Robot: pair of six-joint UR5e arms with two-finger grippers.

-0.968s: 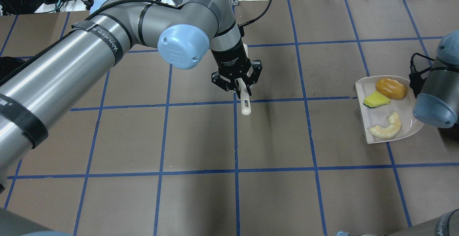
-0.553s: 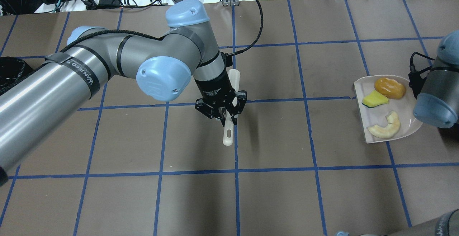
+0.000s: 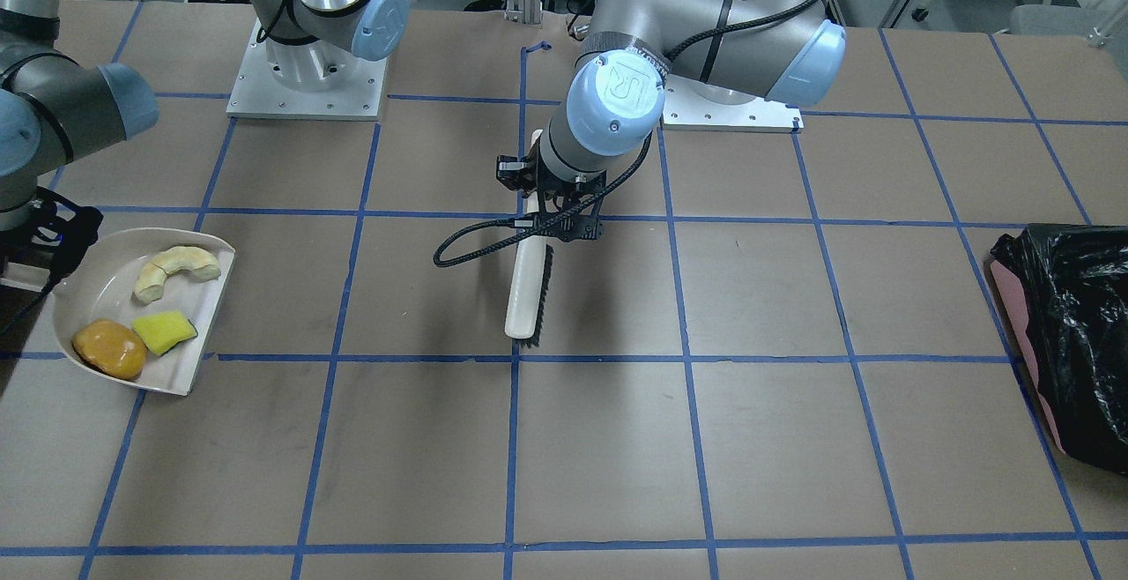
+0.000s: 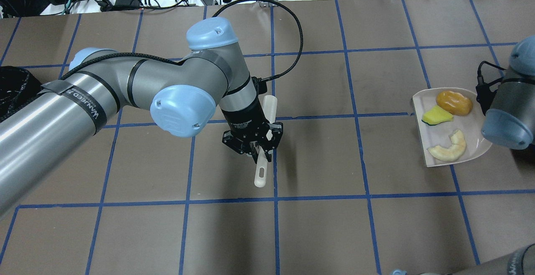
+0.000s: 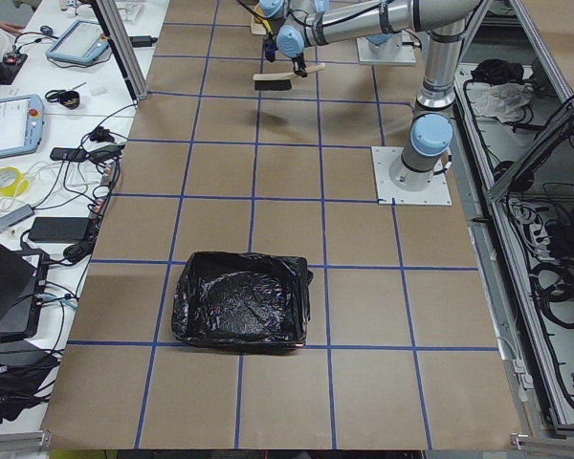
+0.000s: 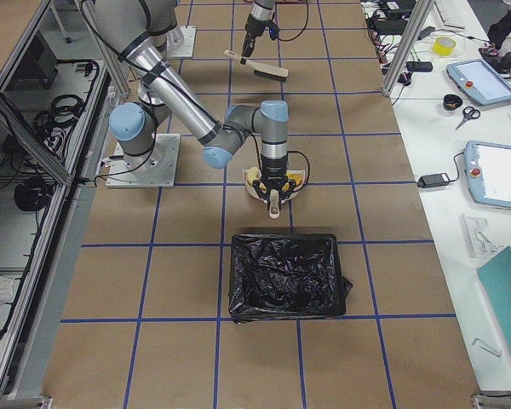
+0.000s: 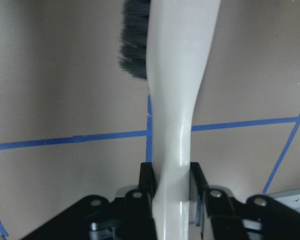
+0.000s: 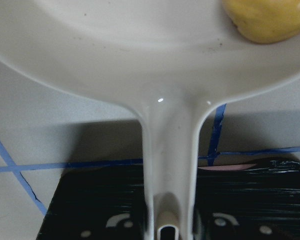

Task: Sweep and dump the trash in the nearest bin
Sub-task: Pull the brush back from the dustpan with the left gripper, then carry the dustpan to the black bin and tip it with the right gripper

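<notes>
trash (image 4: 454,102) lying in white dustpan (image 4: 474,133), right gripper (image 6: 274,194) pinching its handle, left gripper (image 4: 259,155) clamped on brush (image 3: 526,289), near table (image 4: 376,233) centre

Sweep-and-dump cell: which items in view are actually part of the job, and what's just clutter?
Job:
brush, held in the left gripper
dustpan, held by the right gripper
bun, ring pastry and yellow-green block, all in the dustpan
black-bagged bin next to the dustpan

Lying about:
second bagged bin at the other end
tape roll
scissors
tablet
cables
</notes>
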